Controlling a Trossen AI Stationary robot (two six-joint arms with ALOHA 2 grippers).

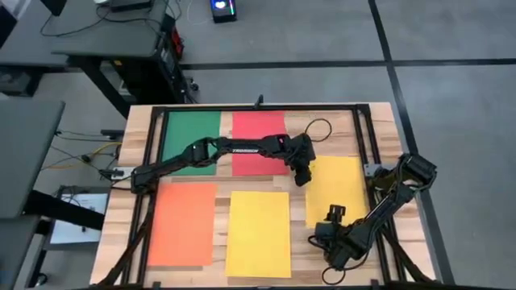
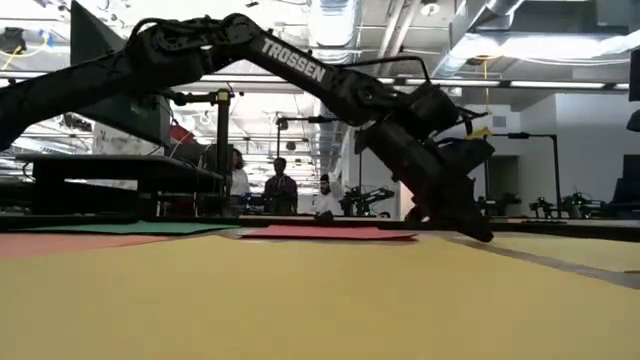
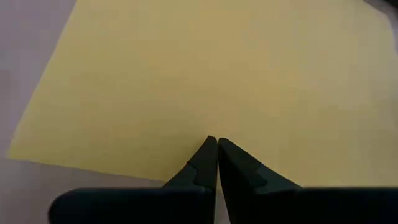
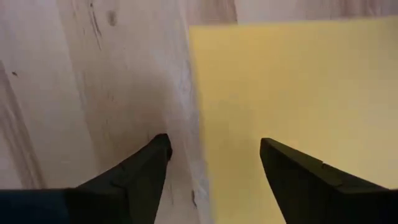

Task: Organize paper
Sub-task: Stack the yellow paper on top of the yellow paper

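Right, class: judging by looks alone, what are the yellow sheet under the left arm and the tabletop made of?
Yellow sheet: likely matte paper, since it lies thin, flat and without shine. Tabletop: pale wood with visible grain streaks; solid or veneer cannot be told.

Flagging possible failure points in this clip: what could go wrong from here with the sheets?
The left gripper, fingers shut, presses on the corner of the right-hand yellow sheet; dragging could crease it or skew it. The right gripper, open, straddles that sheet's near edge; closing could pinch it crookedly or fail to lift thin paper off the table.
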